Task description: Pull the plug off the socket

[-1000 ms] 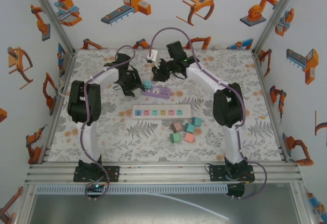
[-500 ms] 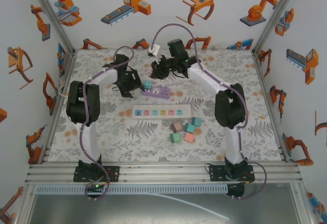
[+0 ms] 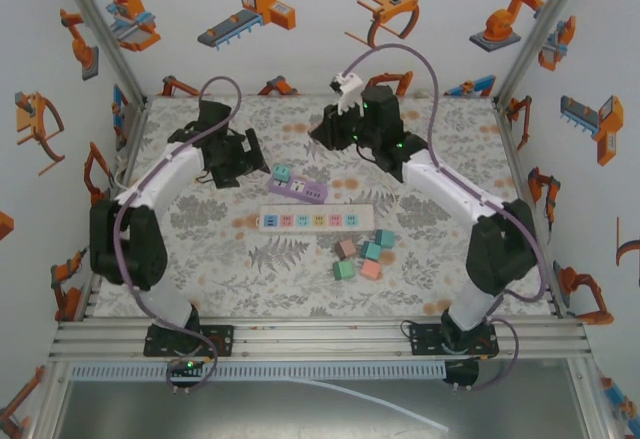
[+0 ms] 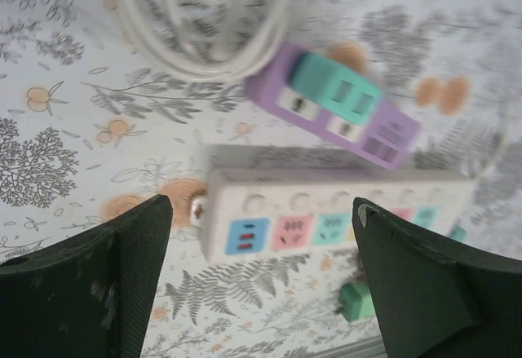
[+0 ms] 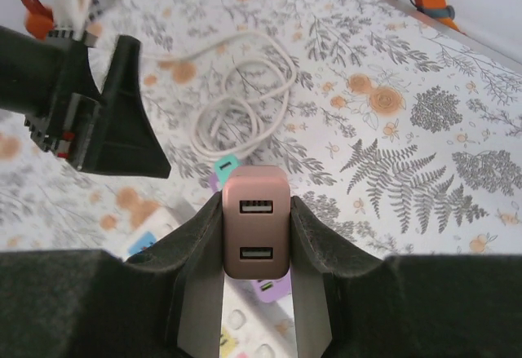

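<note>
- A robotics lab test cell is suggested: the worktop is boxed in by white walls printed with orange robot drawings.
- A left arm and a right arm are bolted to an aluminium rail.

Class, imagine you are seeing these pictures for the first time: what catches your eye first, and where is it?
A pink USB plug sits clamped in the right gripper, held above the floral table. The left gripper hangs open over a white power strip. Just beyond lies a purple strip with a teal plug on it, beside a coiled white cable.
</note>
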Motion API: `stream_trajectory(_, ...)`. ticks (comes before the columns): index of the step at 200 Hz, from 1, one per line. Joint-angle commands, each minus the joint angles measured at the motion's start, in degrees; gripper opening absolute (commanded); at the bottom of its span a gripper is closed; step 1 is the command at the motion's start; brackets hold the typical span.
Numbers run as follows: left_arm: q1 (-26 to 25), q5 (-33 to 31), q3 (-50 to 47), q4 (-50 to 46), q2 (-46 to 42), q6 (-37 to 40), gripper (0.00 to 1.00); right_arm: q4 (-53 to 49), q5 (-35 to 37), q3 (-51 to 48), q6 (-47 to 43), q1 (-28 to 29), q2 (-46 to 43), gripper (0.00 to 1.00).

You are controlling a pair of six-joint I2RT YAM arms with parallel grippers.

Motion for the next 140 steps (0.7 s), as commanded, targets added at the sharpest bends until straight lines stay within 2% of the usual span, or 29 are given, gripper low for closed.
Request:
stream_trajectory(1, -1.32, 8.09, -2.03, 4.01, -6.65, 3.88, 0.88, 9.51, 3.70, -6.19, 11.09, -0.25, -6.78, 0.00)
stream_trajectory(17, -2.17, 15.21, -4.20, 8.03, -10.55, 5.33, 0.91, 12.96, 4.86, -12.14, 16.28, -0.33, -11.83, 0.00)
stream_trajectory(34, -3.48, 19.89, -6.23, 10.98, -14.39, 7.36, 0.95, 16.09, 7.73, -19.03, 22.15, -0.33, -17.56, 0.00)
stream_trajectory(51, -5.17, 22.97, -7.57, 11.53, -17.76, 10.50, 1.00, 17.89, 10.65, -26.11, 27.64, -0.33, -23.88, 0.00)
stream_trajectory(88, -8.41, 26.58, -11.98, 11.48, -25.41, 15.96, 0.97, 18.83, 12.61, -38.62, 38.98, 1.21, -34.95, 0.00)
stream_trajectory(109, -8.98, 26.85, -14.14, 10.89, -30.09, 16.50, 0.97, 17.15, 11.90, -41.86, 39.62, 4.67, -36.31, 0.00)
stream_trajectory(140, -10.09, 30.02, -15.56, 5.78, -35.75, 17.06, 0.97, 18.80, 11.91, -43.99, 39.58, 12.08, -32.04, 0.00)
